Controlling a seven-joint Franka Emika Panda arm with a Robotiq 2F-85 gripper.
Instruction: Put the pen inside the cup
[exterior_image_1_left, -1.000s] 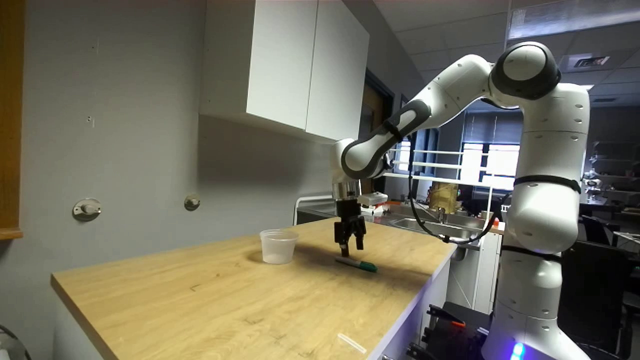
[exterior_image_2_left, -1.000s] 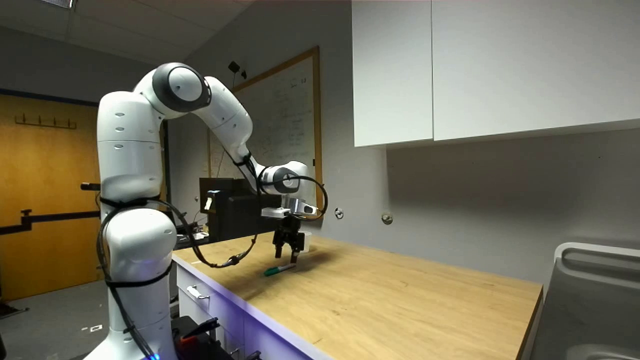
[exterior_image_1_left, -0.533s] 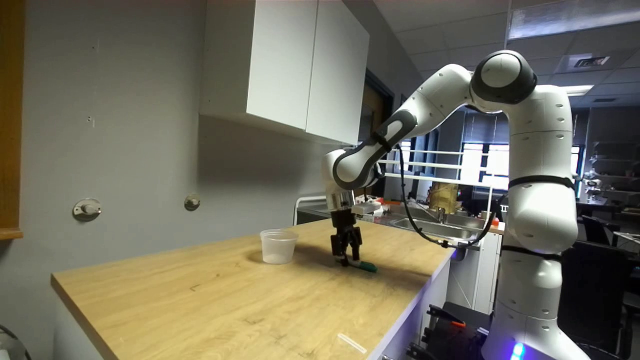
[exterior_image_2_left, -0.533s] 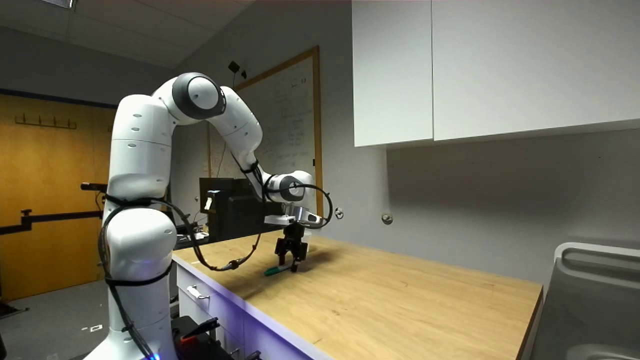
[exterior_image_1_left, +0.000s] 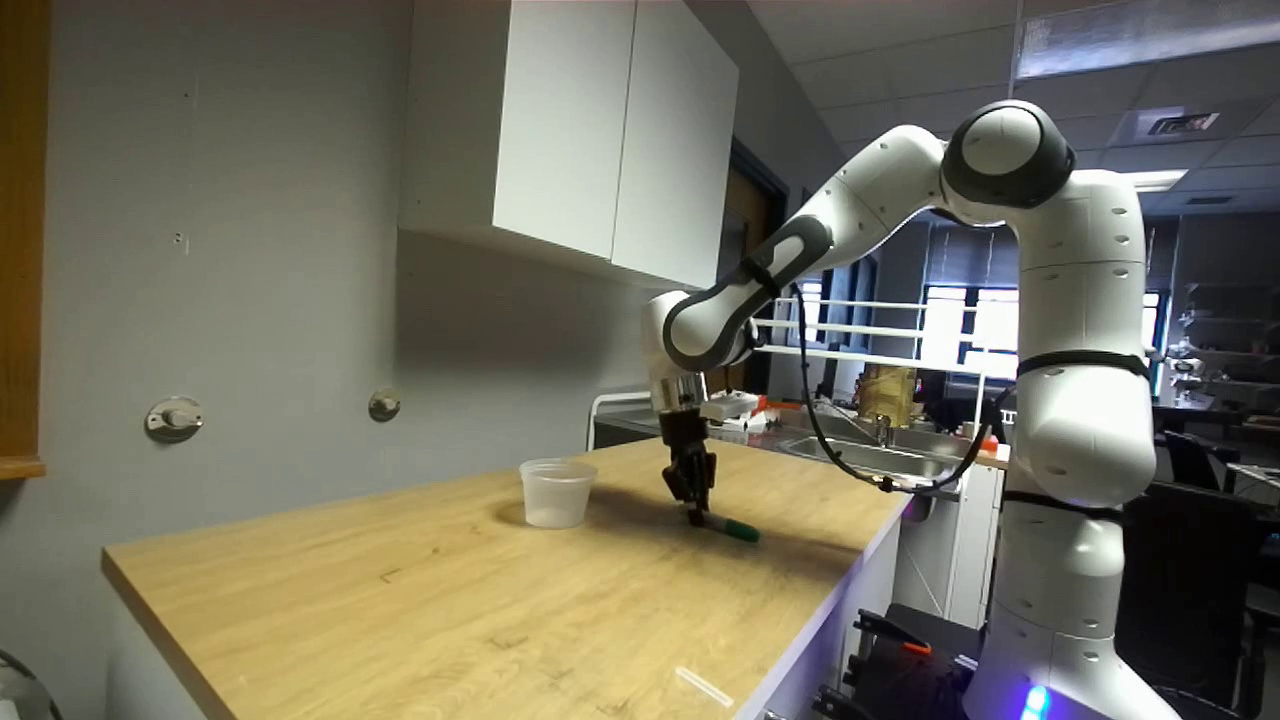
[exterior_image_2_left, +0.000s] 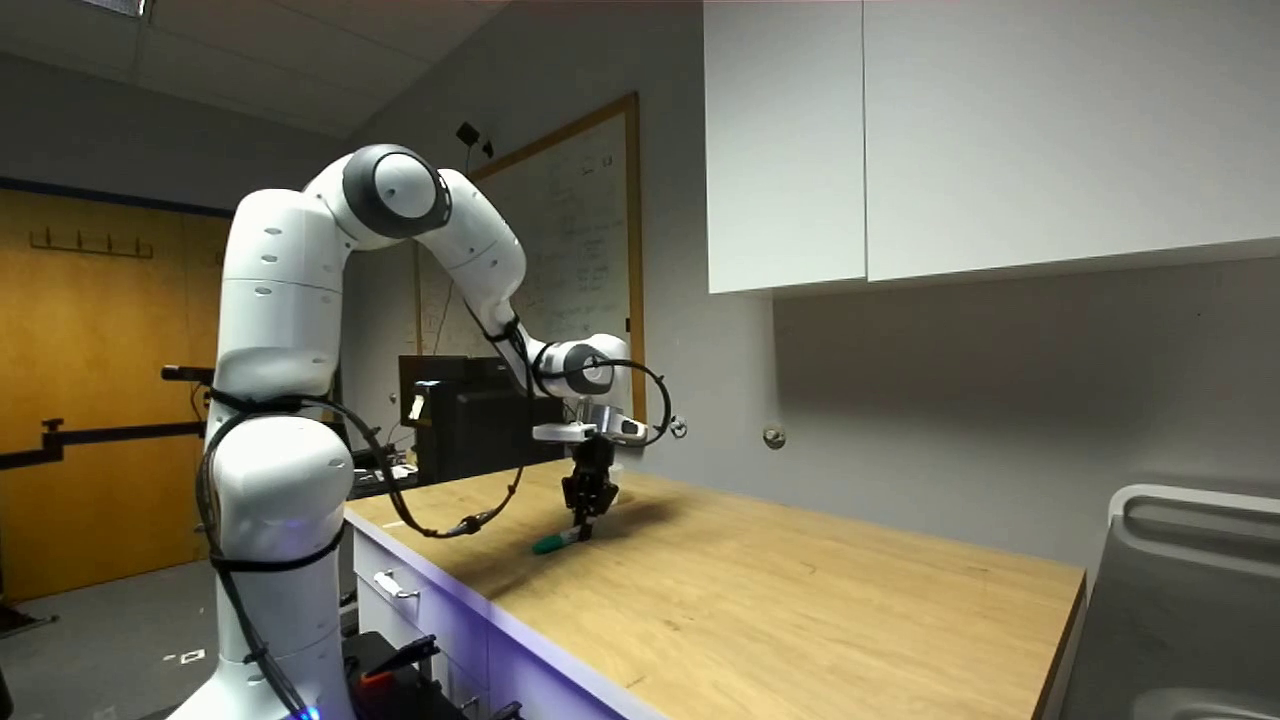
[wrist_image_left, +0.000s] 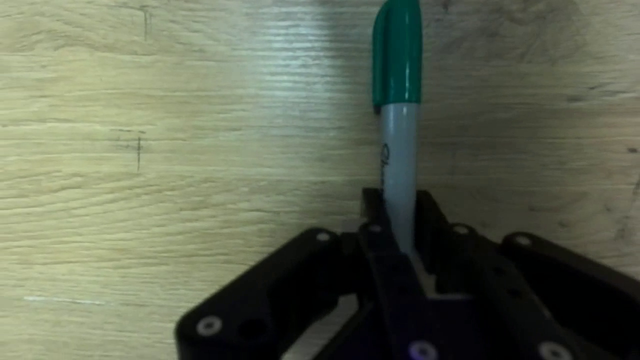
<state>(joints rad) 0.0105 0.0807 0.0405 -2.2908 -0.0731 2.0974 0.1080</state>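
The fingers (wrist_image_left: 431, 225), spread half a second ago, are now clamping the pen (wrist_image_left: 399, 127) from both sides, its green-capped end jutting free. It is sitting on or just above the worktop (exterior_image_1_left: 420, 625); I cannot tell which. The grasp is apparently holding, so lifting toward the cup (exterior_image_1_left: 557, 497), standing upright nearby, is probably following.

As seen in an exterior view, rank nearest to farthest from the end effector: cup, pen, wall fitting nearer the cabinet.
1. Pen: gripped by the end effector.
2. Cup: left in that view, on the counter.
3. Wall fitting: farther left, higher up.
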